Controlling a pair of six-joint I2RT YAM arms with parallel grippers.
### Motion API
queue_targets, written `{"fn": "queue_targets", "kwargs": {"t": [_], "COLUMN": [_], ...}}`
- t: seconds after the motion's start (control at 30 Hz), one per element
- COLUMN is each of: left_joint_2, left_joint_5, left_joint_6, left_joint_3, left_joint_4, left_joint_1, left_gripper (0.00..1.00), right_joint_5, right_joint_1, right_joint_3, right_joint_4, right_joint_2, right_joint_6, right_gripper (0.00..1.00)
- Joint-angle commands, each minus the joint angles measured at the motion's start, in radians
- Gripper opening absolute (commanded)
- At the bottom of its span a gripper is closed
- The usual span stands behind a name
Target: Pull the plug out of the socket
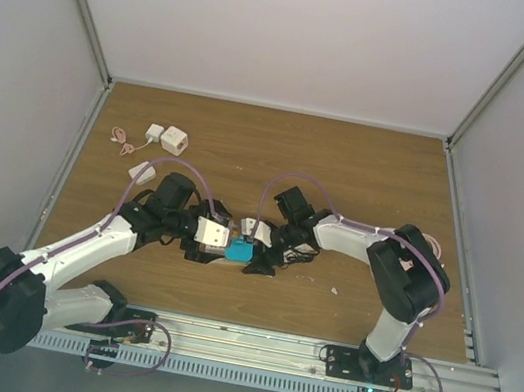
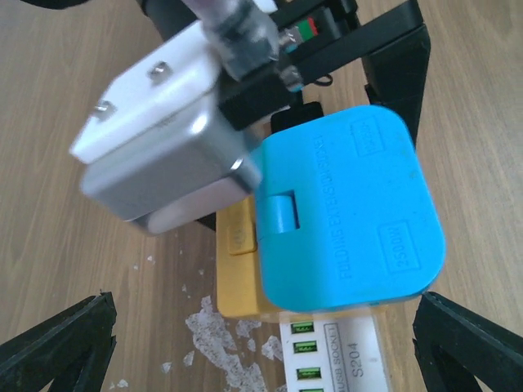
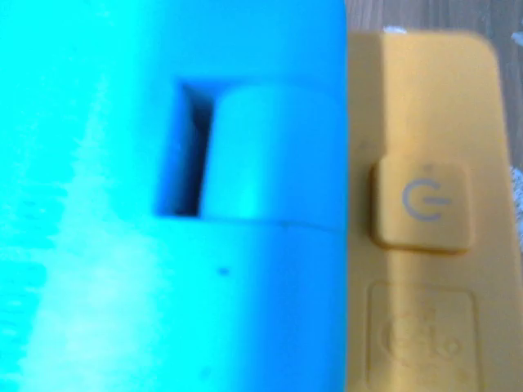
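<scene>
A blue plug [image 1: 239, 249] sits plugged into a yellow socket [image 2: 237, 278] with a white USB strip [image 2: 343, 367], at the table's middle. In the left wrist view the plug [image 2: 351, 212] covers most of the socket. My left gripper [image 1: 214, 238] hovers over the socket's near end, its fingertips [image 2: 57, 343] spread wide on both sides and touching nothing. My right gripper [image 1: 261, 250] is down over the plug, with its black fingers [image 2: 400, 73] spread wide, clear of the plug. In the right wrist view the plug [image 3: 163, 204] fills the frame beside the socket's power button [image 3: 423, 202]; my own fingers are hidden.
Two white adapters [image 1: 173, 139] and a thin cable [image 1: 124, 141] lie at the back left, and another white piece [image 1: 141, 172] lies by my left arm. White flakes [image 2: 221, 335] are stuck to the wood beside the socket. Grey walls enclose the table.
</scene>
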Motion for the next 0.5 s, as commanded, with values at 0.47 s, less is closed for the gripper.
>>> {"fn": "queue_targets", "kwargs": {"t": [0.47], "left_joint_2": [-0.066], "left_joint_5": [-0.188], "left_joint_6": [-0.131], "left_joint_3": [-0.066], "left_joint_4": [0.219], "left_joint_1": [-0.191], "left_gripper": [0.89], "right_joint_5": [-0.049], "right_joint_1": [0.008], "right_joint_3": [-0.051], "right_joint_4": [0.136], "right_joint_2": [-0.119], "right_joint_6": [0.053], "right_gripper": [0.85]}}
